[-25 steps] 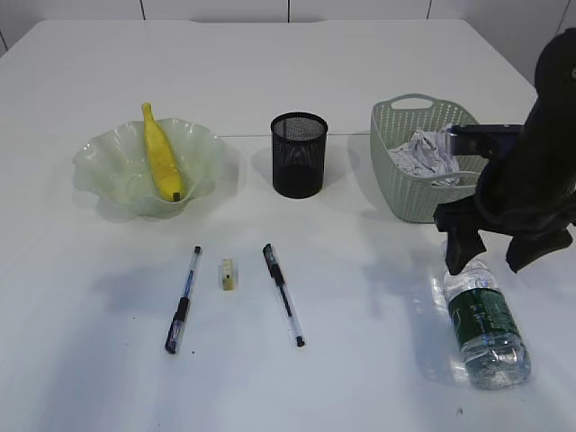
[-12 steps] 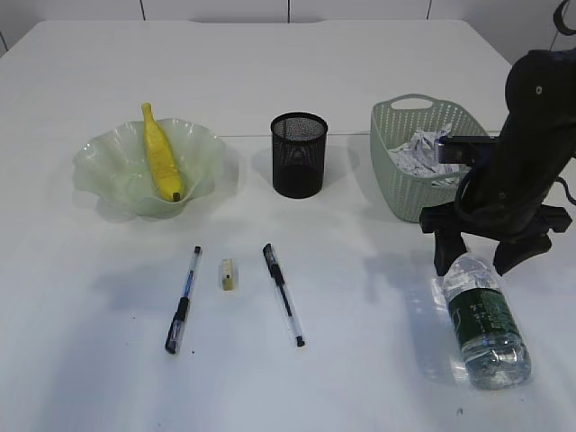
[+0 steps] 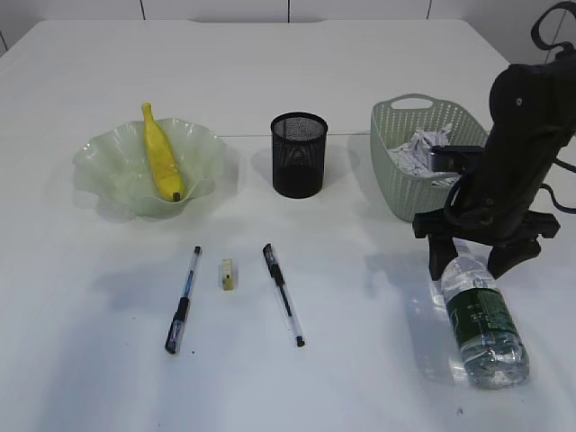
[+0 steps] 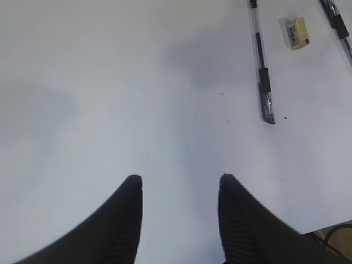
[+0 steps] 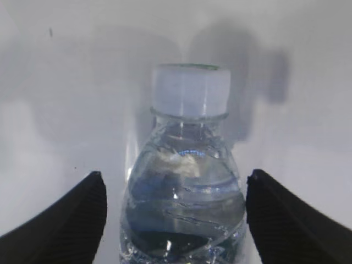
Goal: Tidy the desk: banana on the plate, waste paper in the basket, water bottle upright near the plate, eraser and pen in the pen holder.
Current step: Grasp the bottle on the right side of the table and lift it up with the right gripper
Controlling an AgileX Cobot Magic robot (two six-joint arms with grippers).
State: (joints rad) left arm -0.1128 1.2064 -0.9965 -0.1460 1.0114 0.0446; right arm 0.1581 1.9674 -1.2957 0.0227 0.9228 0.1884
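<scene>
The water bottle (image 3: 483, 317) lies on its side at the front right, cap towards the basket. My right gripper (image 3: 470, 263) is open and straddles the bottle's neck end without touching it. In the right wrist view the bottle (image 5: 184, 190) with its white cap (image 5: 191, 91) lies between the open fingers of the right gripper (image 5: 175, 184). The banana (image 3: 160, 160) lies on the green plate (image 3: 99, 162). Crumpled paper (image 3: 430, 151) is in the green basket (image 3: 405, 184). Two pens (image 3: 184, 300) (image 3: 283, 294) and the eraser (image 3: 229, 274) lie in front of the black mesh pen holder (image 3: 299, 155). My left gripper (image 4: 180, 184) is open over bare table.
The left wrist view shows one pen (image 4: 263, 71), the eraser (image 4: 298, 33) and the end of the other pen (image 4: 338, 22) at its upper right, and the table's edge (image 4: 324, 226) at the lower right. The left arm is out of the exterior view.
My right gripper has come down and slightly left from above the bottle, and its open fingers now stand on either side of the bottle's neck. Nothing else has moved.
</scene>
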